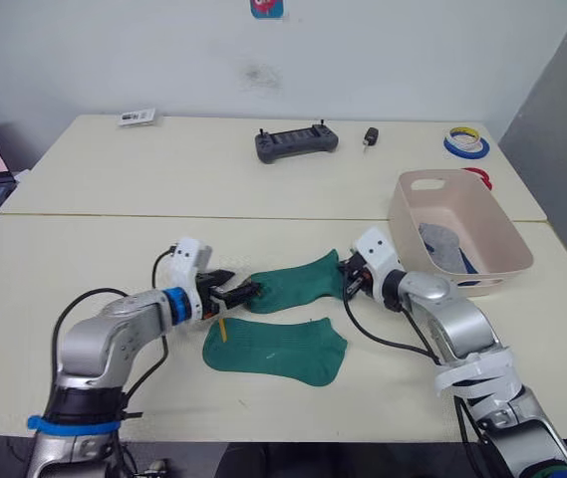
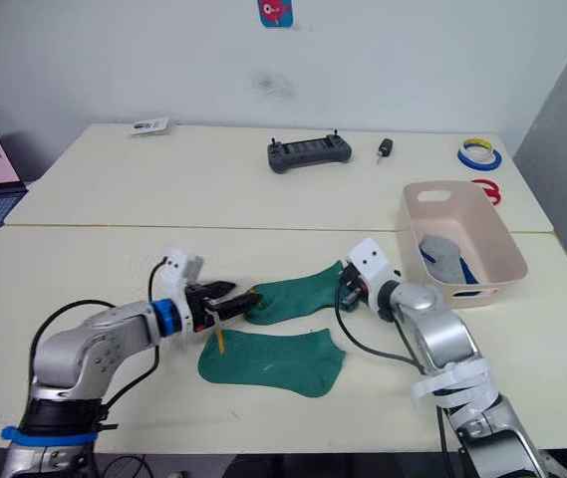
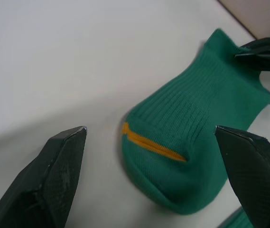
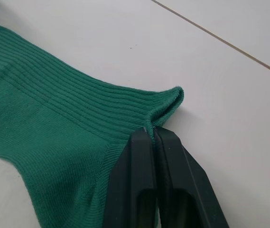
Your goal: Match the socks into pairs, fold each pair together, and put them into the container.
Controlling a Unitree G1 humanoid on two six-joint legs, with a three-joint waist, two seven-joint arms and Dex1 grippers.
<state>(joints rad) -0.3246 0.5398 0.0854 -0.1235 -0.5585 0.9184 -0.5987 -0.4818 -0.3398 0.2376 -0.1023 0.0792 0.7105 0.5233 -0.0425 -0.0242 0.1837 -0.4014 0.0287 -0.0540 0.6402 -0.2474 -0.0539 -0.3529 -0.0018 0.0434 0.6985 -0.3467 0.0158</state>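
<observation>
The right claw (image 4: pixel 150 135) was pressed together on the cuff edge of the upper green ribbed ankle sock (image 1: pixel 298 284), its two black fingers pinching a fold of the ribbing. The left claw (image 3: pixel 149 156) stood spread wide at the sock's other end, one finger on either side of the toe with its yellow stripe (image 3: pixel 153 146), apparently not yet touching the cloth.

The step in hand looked to be taking this sock by both ends so it could be laid over its mate. To do it well, the left claw would need to come down over the toe and close on cloth only, taking both layers at the very tip, while the right kept its pinch steady. Lifting both ends together and keeping the sock lightly taut would probably stop it sagging or twisting.

The held sock lay on the pale cream desk (image 1: pixel 84 259), its long axis running slantwise, toe toward the robot's left and nearer it, cuff toward the right and farther off. The second green sock (image 1: pixel 275 351) lay flat just beside it on the near side, running more nearly left to right, its yellow-striped end at the left. The pale pink rectangular plastic tub (image 1: pixel 502 234) stood to the right, with grey and blue socks (image 1: pixel 444 247) inside.
</observation>
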